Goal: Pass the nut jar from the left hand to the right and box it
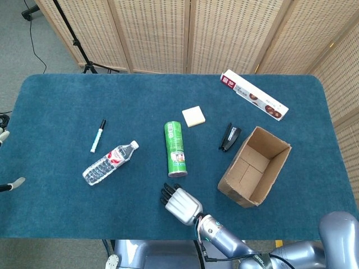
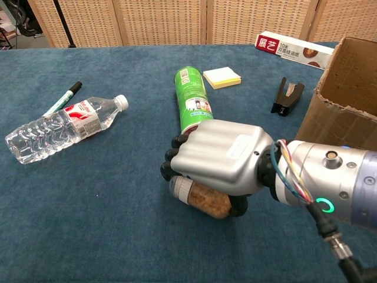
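The small clear jar of brown nuts lies on its side on the blue table, near the front edge; the silver right hand sits on top with its fingers curled round it, so it seems to be grabbing it; the open brown cardboard box waits nearby on the right, tipped so the jar can go in; the left hand can just be seen at the far left.

Bare tabletop lies to my left, while the green can lies just beyond my right hand.
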`<move>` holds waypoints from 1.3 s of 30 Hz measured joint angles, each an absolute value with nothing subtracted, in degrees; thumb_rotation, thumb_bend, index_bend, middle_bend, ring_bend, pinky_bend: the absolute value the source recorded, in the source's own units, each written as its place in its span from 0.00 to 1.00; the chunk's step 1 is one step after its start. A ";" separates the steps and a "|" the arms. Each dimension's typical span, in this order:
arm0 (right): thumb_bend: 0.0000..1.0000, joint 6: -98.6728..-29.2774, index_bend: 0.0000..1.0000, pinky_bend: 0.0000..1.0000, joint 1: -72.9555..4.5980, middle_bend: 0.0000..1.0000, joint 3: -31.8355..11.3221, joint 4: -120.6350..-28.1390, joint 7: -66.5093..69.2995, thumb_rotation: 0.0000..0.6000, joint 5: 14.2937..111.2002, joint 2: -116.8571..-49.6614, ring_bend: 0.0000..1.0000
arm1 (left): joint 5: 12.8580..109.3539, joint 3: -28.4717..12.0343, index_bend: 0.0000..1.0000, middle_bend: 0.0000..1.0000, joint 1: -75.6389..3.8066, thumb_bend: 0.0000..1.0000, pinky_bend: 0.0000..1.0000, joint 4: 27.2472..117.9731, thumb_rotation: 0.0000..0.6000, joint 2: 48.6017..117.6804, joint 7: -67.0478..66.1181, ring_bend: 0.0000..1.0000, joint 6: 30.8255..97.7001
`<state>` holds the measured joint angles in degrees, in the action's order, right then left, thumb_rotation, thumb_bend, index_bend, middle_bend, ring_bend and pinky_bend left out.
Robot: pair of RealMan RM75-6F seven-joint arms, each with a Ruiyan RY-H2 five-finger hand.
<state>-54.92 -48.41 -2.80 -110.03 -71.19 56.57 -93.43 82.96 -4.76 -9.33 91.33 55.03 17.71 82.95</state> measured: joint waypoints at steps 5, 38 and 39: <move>0.44 -54.27 0.64 0.55 -48.34 0.59 -1.97 -108.41 -62.73 1.00 65.70 -93.15 0.48 | 83.05 -4.82 0.00 0.00 -9.44 0.00 0.03 91.36 1.00 54.98 17.65 0.00 82.44; 0.59 -68.83 0.64 0.55 -39.05 0.63 -17.37 -115.06 -32.79 1.00 73.04 -61.00 0.49 | 82.83 -5.07 0.00 0.00 -9.18 0.00 0.03 93.27 1.00 54.79 14.60 0.00 81.84; 0.60 -69.36 0.64 0.55 -37.83 0.63 -17.15 -115.40 -31.46 1.00 72.82 -59.74 0.49 | 82.92 -5.05 0.00 0.00 -9.14 0.00 0.03 93.36 1.00 54.72 14.76 0.00 81.88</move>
<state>-69.36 -37.83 -17.15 -115.40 -31.46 72.82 -59.74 82.92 -5.05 -9.14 93.36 54.72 14.76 81.88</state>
